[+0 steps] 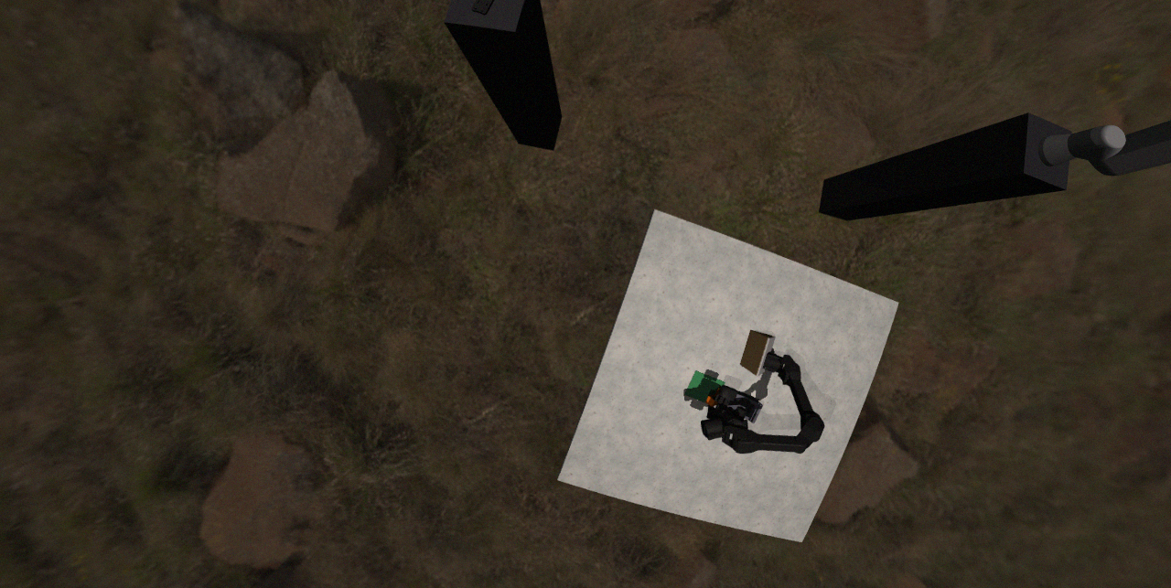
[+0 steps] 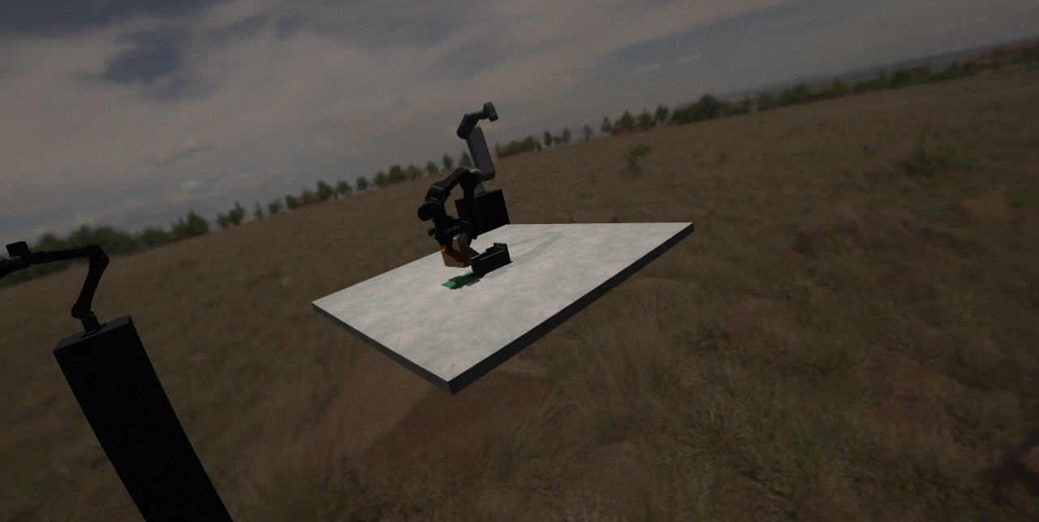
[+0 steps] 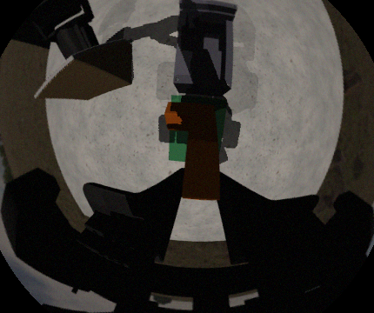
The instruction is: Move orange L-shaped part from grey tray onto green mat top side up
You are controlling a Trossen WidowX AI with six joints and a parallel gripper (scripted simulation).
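Note:
My gripper (image 3: 199, 173) is shut on the straight end of the orange L-shaped part (image 1: 711, 400) (image 3: 202, 167). In the wrist view the part runs away from the fingers, its L-shaped end farthest from them. The part is out of the tray and in the air over the green mat (image 1: 698, 384) (image 2: 457, 281) (image 3: 177, 153). In the exterior view it is small and dark, and its exact tilt and height are hard to tell. The grey tray (image 2: 492, 261) (image 3: 229, 48) lies beside the mat, its pocket visible in shadow in the wrist view.
A brown block (image 1: 756, 352) (image 2: 460, 257) (image 3: 89, 83) stands at the arm's base, off to one side of the tray and mat. The pale table top (image 1: 647, 421) (image 2: 552, 286) carries everything. Two dark pedestals (image 1: 517, 69) (image 1: 941, 166) with other arms stand beyond its edges.

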